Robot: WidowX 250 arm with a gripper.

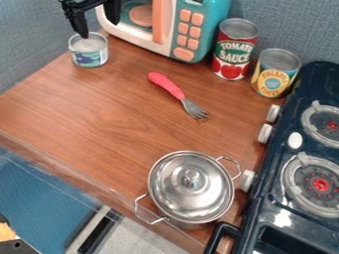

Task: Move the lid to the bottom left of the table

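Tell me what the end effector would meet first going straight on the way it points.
Probably the small can at the upper left: the end effector points down towards it, though depth is unclear.

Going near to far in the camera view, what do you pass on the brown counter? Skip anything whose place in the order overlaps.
Pot with its lid on → fork with a red handle → small can.

Lid (177,174) hides pot's (189,225) inside; microwave (216,17), stove (273,161) cut off.
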